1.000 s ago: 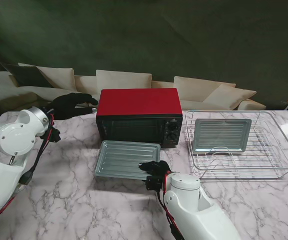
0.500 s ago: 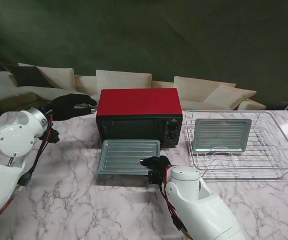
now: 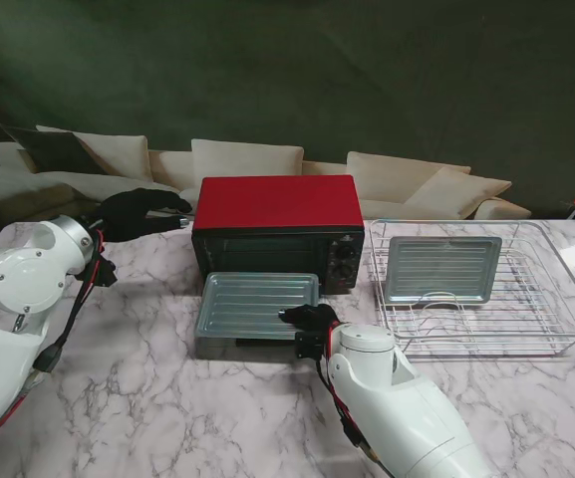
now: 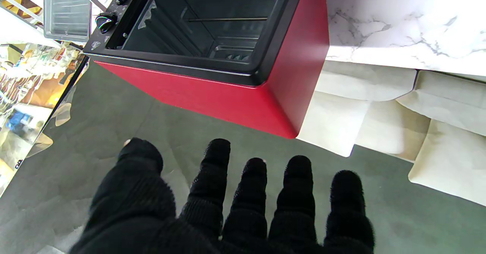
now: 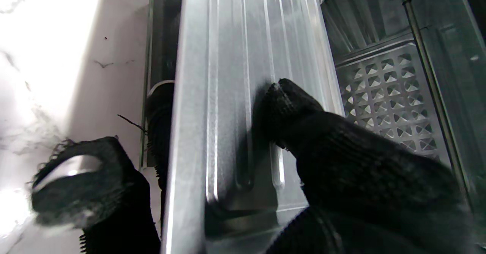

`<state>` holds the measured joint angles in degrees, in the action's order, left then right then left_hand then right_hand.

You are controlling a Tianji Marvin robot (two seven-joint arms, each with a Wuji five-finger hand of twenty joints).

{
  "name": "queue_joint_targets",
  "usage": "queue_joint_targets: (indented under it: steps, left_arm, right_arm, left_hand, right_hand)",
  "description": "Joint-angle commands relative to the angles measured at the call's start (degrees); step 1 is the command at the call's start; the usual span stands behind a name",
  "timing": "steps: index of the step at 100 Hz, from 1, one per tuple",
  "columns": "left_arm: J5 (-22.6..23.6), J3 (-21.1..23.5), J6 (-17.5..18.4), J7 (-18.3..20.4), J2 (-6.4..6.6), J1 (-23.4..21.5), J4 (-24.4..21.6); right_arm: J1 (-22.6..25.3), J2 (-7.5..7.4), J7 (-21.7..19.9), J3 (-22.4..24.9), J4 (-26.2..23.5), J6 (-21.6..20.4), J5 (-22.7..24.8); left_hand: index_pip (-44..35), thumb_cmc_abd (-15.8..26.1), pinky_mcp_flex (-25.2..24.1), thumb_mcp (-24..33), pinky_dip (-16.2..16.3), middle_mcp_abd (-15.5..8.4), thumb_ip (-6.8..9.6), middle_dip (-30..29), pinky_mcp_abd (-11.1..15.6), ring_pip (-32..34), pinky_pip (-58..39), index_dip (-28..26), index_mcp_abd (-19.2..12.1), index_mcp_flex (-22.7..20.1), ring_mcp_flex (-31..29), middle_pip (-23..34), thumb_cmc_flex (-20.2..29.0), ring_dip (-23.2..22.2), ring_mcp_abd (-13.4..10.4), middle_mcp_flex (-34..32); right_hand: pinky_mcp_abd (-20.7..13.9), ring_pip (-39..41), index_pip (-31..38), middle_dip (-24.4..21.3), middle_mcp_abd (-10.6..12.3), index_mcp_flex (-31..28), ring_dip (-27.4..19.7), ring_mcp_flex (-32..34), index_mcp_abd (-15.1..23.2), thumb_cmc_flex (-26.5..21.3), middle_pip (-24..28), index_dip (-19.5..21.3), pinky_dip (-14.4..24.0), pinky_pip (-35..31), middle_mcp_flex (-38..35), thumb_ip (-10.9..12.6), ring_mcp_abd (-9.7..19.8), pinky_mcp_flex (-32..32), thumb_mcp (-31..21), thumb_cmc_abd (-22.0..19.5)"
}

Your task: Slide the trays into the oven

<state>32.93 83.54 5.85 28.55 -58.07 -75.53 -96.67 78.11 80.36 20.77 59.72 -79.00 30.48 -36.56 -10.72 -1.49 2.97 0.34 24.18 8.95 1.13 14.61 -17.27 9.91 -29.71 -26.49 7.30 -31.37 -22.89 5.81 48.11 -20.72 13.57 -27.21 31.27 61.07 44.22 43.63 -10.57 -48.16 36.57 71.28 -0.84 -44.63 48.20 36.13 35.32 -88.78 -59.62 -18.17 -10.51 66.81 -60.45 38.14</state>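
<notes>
Right hand [image 3: 309, 319], in a black glove, grips the near right corner of the ribbed metal tray [image 3: 256, 305]; in the right wrist view the thumb [image 5: 288, 106] presses on the tray's ribbed face while other fingers [image 5: 81, 178] curl round its rim on the opposite side, so the hand is closed on the tray. The tray lies just in front of the red oven [image 3: 278, 231], over the lowered oven door [image 3: 229, 348], its far edge at the mouth of the open cavity. How far that edge enters the cavity cannot be told.

Left hand [image 3: 140, 212], also gloved, hovers beside the oven at its 9 o'clock, slightly behind its front face. In the left wrist view its fingers [image 4: 216, 170] are extended and spread apart, holding nothing and touching nothing; the oven's red side wall lies ahead of the fingertips, apart from them.

A second tray [image 3: 442, 268] rests in the wire rack [image 3: 484, 290], at 3 o'clock from the oven, on the marble table [image 3: 147, 398].

In the stand view the right hand is plainly visible at the tray's corner. The right wrist view is cropped close, so the tray's far end is cut off and blurred. The oven's control knobs [image 3: 344, 260] are too small to read.
</notes>
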Motion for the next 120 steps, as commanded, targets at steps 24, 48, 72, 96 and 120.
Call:
queue_joint_targets:
  steps: [24,48,72,96,120]
  left_arm:
    - [0.08,0.36,0.09,0.99,0.19,-0.49,-0.53]
    - [-0.12,0.3,0.43,1.18,0.24,-0.2,-0.27]
    - [0.12,0.52,0.74,1.52,0.33,-0.27,-0.26]
    - [0.16,0.48,0.71,1.74,0.38,-0.31,-0.25]
    - [0.29,0.66,0.86,2.12,0.47,-0.42,-0.36]
  right_arm:
    - [-0.02,-0.79,-2.29,1.84,0.04,-1.57,1.64]
    - [0.38,-1.82,-6.32,1.5,-0.43,-1.09,2.52]
    - [-0.51,-2.31,-8.76,0.9,0.3,-1.87,3.26]
    - [-2.51,-1.16,-7.0,-0.28,3.01,-2.84,2.38]
    - [-4.02,-0.24,-5.09,-0.78,5.72,-5.03,2.27]
  left_hand:
    - [-0.43,2.59,-0.54,-1.78,1.62,0.01,-1.0,0.63,0.26,-0.52,2.11,-0.54,0.55,-1.85,0.64,-0.02,-1.08,-0.5,-0.15,-1.12]
    - [-0.46,2.62,-0.46,-1.77,1.7,0.07,-1.0,0.67,0.26,-0.52,2.17,-0.57,0.51,-1.98,0.61,-0.01,-1.06,-0.51,-0.2,-1.31]
    - [-0.45,2.65,-0.47,-1.78,1.75,0.08,-1.01,0.68,0.2,-0.55,2.25,-0.57,0.55,-2.0,0.63,-0.04,-1.1,-0.5,-0.13,-1.41]
    - [-0.43,2.67,-0.47,-1.79,1.8,0.08,-1.02,0.69,0.22,-0.56,2.33,-0.57,0.54,-2.04,0.64,-0.08,-1.1,-0.49,-0.07,-1.49]
    - [-0.43,2.63,-0.43,-1.82,1.84,0.12,-1.03,0.69,0.18,-0.56,2.37,-0.58,0.59,-2.06,0.61,-0.1,-1.17,-0.48,-0.07,-1.55]
  right_hand:
    - [-12.58,9.44,10.69,1.12,0.28,-9.86,4.02,4.18,11.27,-5.91,2.54,4.46,1.14,-3.44,-0.09,3.26,9.67,-3.18,-7.51,-7.08]
    - [-12.66,10.01,10.68,1.37,0.32,-9.96,4.42,4.19,11.35,-5.95,2.36,5.0,1.42,-3.77,0.0,3.27,9.73,-3.08,-7.43,-7.22]
    - [-12.74,10.39,10.66,1.68,0.33,-10.18,4.7,4.14,11.39,-5.97,2.3,5.46,1.66,-3.98,0.03,3.28,9.87,-3.07,-7.35,-7.2]
    - [-12.71,10.42,10.63,1.9,0.45,-10.25,4.79,4.14,11.44,-6.0,2.25,5.88,1.79,-3.98,0.05,3.29,9.77,-3.07,-7.31,-7.22]
    - [-12.65,10.35,10.84,2.35,0.6,-10.28,4.82,4.14,11.68,-6.02,2.26,6.71,1.89,-3.9,0.18,3.28,9.81,-3.07,-7.21,-7.34]
